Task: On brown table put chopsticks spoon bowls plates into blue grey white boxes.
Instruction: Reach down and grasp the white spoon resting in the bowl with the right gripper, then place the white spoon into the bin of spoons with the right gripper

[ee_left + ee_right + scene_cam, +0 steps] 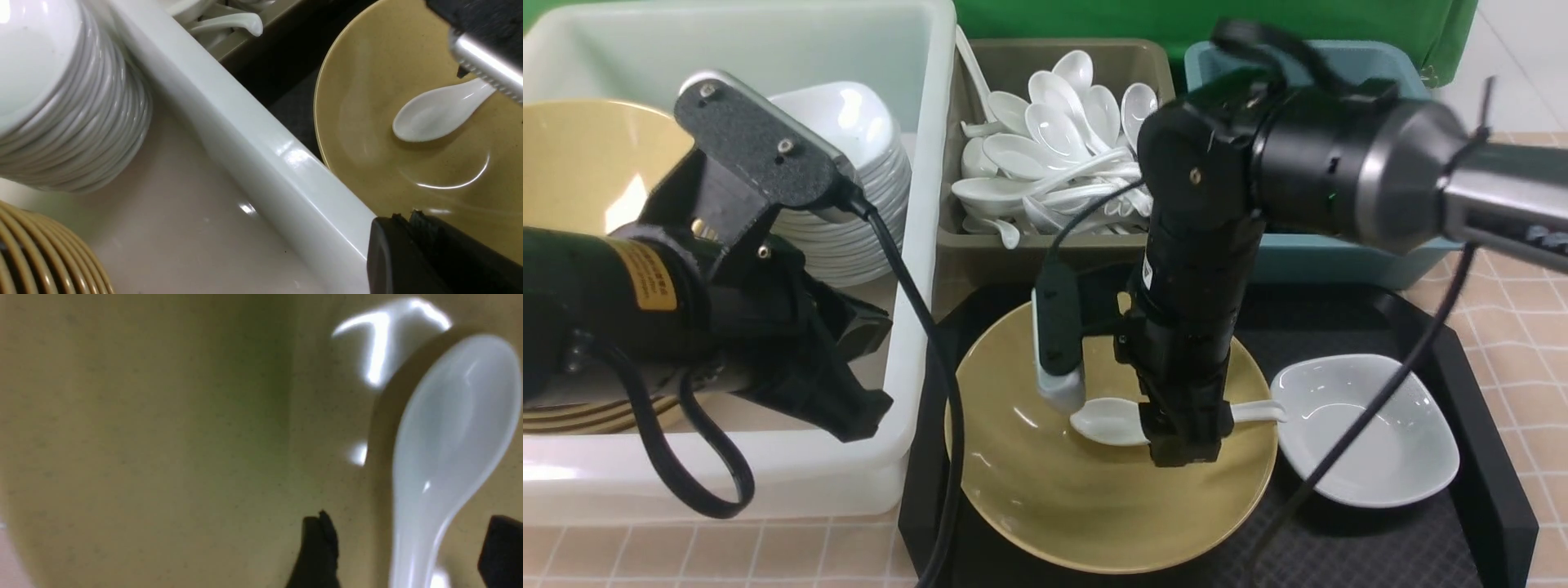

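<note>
The right gripper (1180, 445) points down into the yellow bowl (1094, 506), and its jaws stand apart. In the right wrist view its two black fingers (316, 547) straddle the handle of the spoon (1107, 420) with a gap showing on each side, so nothing is gripped. The spoon lies inside the yellow bowl, scoop to the left and handle to the right, with the handle end over the bowl's right rim. The yellow bowl sits on the black tray (1494, 474), near and centre. A white plate (1372, 441) sits on the same tray, just beside the bowl on its right. The tray rests on the brown table (1527, 327). The left gripper (849, 404) hangs over the near right part of the white box (923, 204), its jaws pressed together and holding nothing. The white box stands at the left and contains a stack of bowls (580, 163) on its left side and a stack of plates (849, 122) toward its far right. The grey box (1013, 261) stands far and centre, just beside the white box, and holds a pile of spoons (1054, 139). The blue box (1323, 261) stands far right, partly hidden behind the right arm; its contents cannot be seen.
</note>
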Controlling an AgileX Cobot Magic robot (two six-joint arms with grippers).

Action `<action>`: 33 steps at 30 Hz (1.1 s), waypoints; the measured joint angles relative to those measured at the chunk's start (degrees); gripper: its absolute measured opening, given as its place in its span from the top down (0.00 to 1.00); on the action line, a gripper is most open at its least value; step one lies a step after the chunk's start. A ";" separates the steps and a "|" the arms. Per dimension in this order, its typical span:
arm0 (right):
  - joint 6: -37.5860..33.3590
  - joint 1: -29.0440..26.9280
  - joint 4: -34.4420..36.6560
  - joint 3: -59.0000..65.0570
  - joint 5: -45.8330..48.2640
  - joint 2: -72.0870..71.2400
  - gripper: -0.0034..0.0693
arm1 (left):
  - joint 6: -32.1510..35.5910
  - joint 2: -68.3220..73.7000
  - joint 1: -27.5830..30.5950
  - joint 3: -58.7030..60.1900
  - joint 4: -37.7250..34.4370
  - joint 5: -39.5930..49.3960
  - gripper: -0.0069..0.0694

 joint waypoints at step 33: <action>27.72 -6.03 -7.19 -25.35 -33.36 5.22 0.77 | -1.94 7.11 17.93 -10.07 -7.29 -1.33 0.91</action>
